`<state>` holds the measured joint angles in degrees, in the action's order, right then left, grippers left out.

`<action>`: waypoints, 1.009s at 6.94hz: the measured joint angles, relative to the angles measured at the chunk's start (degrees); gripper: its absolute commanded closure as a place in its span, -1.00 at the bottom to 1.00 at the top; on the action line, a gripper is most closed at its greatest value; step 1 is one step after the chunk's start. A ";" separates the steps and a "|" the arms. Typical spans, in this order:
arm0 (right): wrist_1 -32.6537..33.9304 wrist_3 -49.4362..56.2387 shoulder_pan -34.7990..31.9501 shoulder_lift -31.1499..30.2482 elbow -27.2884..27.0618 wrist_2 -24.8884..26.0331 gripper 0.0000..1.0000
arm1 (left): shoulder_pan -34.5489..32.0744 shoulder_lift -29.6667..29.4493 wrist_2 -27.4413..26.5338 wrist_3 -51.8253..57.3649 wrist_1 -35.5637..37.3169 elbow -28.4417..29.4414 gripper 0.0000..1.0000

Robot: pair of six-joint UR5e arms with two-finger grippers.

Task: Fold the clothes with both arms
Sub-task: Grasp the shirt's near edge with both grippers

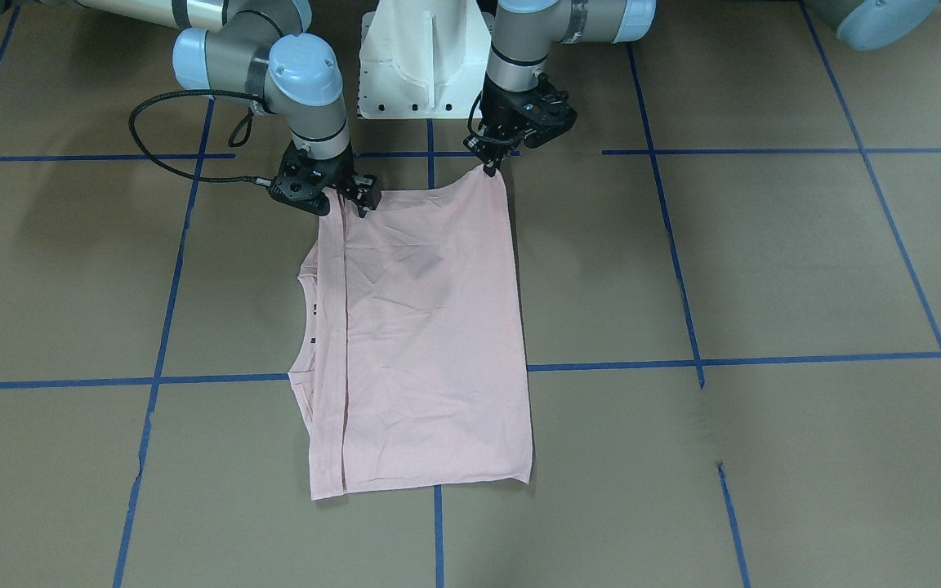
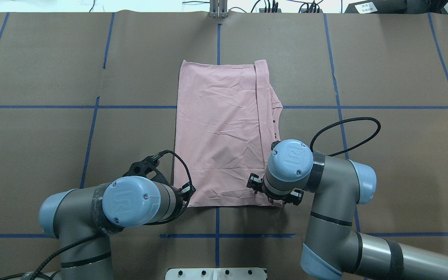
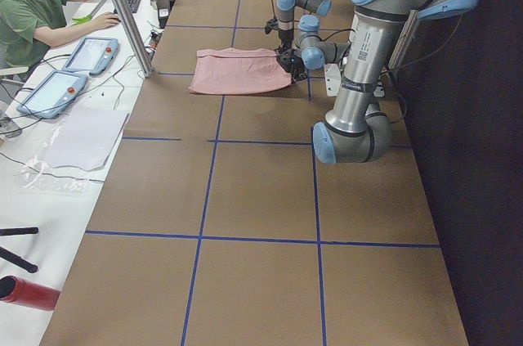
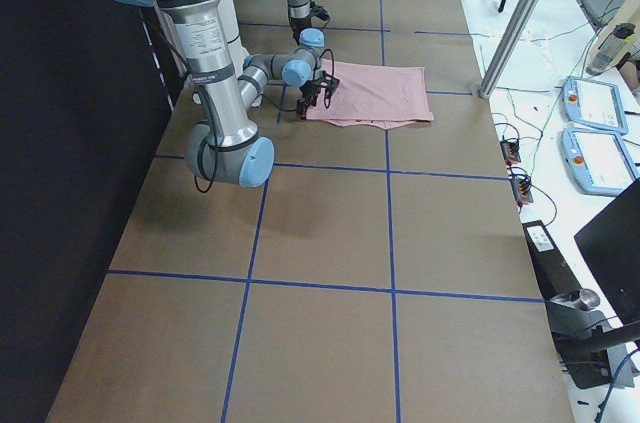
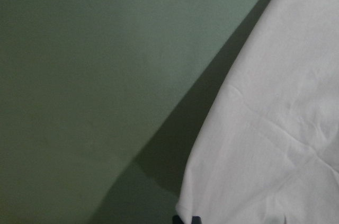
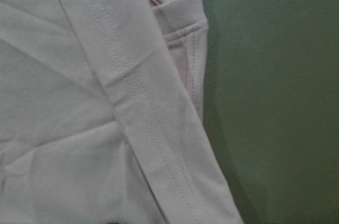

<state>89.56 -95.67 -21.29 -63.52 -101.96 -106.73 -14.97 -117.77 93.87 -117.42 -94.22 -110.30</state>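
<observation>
pinching tee (image 1: pixel 430 327) corner: l tool (image 1: pixel 488 168)

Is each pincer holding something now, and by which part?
The left one holds the pink T-shirt; whether the right one does too is unclear: the left pincer pinches one corner of its robot-side edge, the right pincer is at the other.

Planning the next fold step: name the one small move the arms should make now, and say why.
Probably make sure the right gripper is closed on its corner, before any lift. The left gripper pinches one near corner of the T-shirt, drawn up into a peak; the right gripper sits at the other near corner, its grip unclear. The rest lies flat, ready to fold over.
</observation>
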 measured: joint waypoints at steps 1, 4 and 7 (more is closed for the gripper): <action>0.00 -0.03 0.02 0.03 0.08 0.02 0.62 | 0.01 0.00 0.00 0.00 0.02 0.00 1.00; -0.02 0.09 -0.03 0.11 0.13 -0.16 1.00 | 0.03 0.00 0.00 0.00 0.05 0.00 1.00; -0.08 -0.50 -0.03 1.01 -0.07 0.10 1.00 | 0.09 0.00 0.00 0.00 0.00 0.02 1.00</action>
<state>89.48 -96.17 -21.33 -62.51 -102.02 -106.63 -14.88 -117.77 93.87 -117.42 -94.21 -110.29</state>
